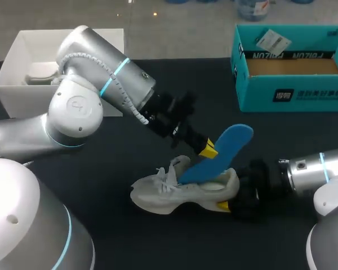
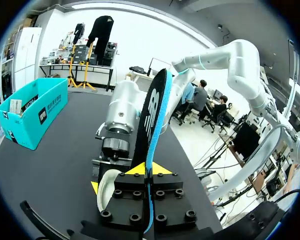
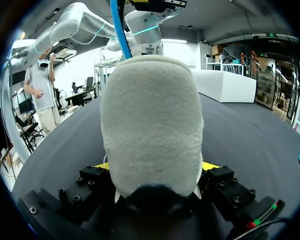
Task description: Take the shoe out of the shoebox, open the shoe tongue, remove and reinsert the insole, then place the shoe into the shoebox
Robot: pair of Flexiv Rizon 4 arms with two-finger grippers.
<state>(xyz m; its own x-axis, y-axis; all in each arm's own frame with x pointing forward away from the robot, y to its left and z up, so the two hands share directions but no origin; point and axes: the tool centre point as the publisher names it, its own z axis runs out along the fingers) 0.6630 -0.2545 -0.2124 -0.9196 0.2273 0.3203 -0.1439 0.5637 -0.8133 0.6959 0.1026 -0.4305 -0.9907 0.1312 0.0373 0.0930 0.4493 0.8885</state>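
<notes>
in the head view the pale shoe (image 1: 180, 191) lies on the dark tabletop (image 1: 101, 169) near the middle, toe toward 9 o'clock and heel toward 3. the blue insole (image 1: 221, 153) slants up out of its opening toward 1 o'clock. the left arm (image 1: 101, 84) comes in from 10 o'clock, and the left jaws pinch the insole partway along. the right jaws, coming in from 3 o'clock, clamp the heel. the teal shoebox (image 1: 290, 84) stands open at 1 o'clock, well apart from the shoe, and a white box (image 1: 22, 67) sits at 10 o'clock. only the left wrist view shows the insole (image 2: 151, 125) edge-on, upright between pressed yellow tips (image 2: 140, 169). only the right wrist view shows the fuzzy heel (image 3: 152, 130) held from both sides, with a yellow tip (image 3: 210, 165) at each flank.
</notes>
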